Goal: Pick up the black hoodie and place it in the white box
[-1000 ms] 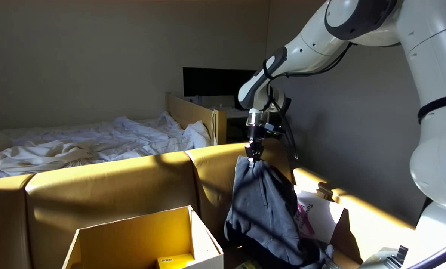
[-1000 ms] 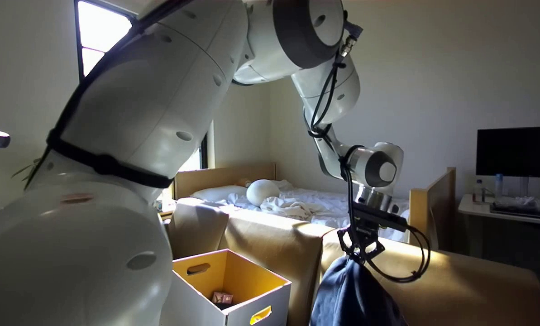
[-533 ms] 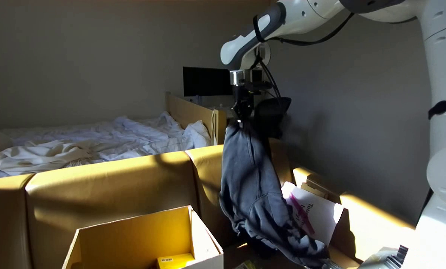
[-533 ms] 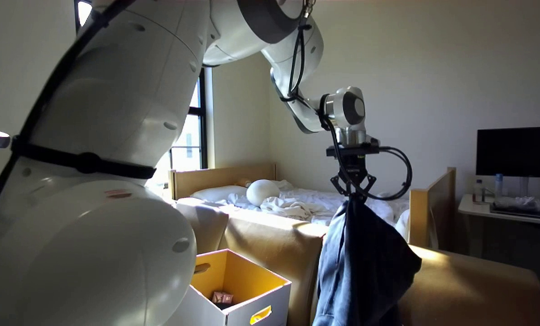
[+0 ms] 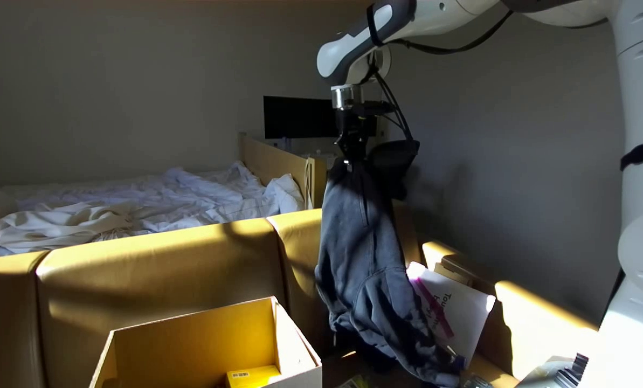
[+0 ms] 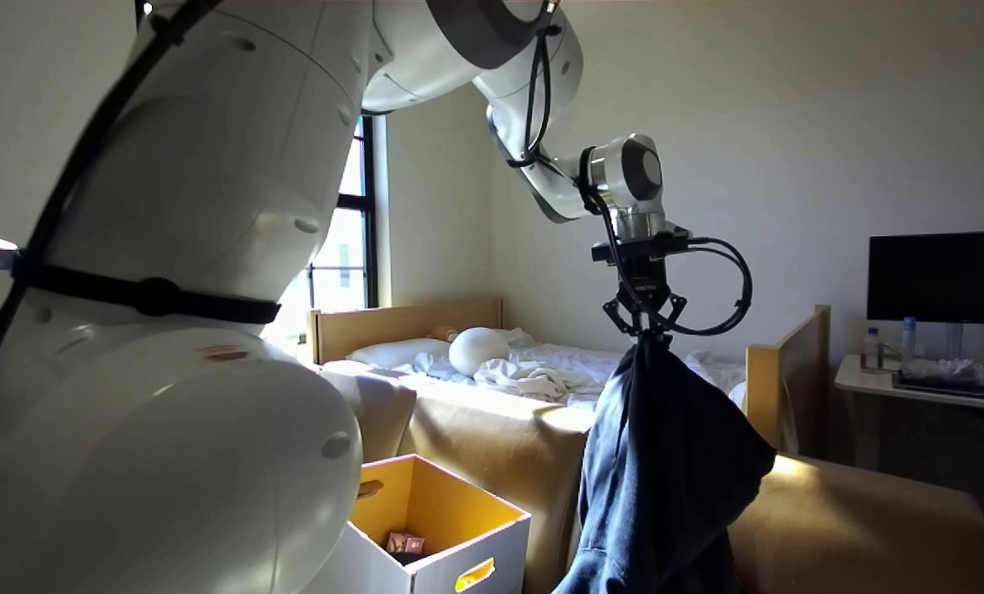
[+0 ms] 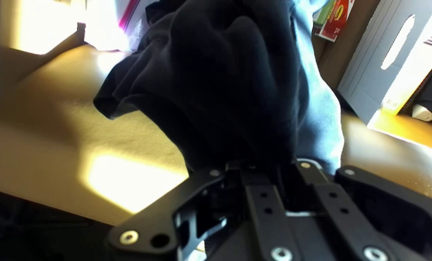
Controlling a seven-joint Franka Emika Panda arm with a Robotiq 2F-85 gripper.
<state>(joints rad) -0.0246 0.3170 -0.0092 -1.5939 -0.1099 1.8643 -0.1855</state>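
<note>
In an exterior view we note the black two-fingered gripper (image 5: 348, 163) clamped on the black cloth hoodie (image 5: 353, 237), hanging before the tan leather-look sofa (image 5: 159, 269). In an exterior view we log the hoodie outside the open white cardboard box (image 6: 510, 551). Wrist view: we see jaws nearly closed on bunched cloth.

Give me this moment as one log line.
end effector: closed on black hoodie | hoodie: hanging outside white box | box: yellow item inside | placement: pending
</note>
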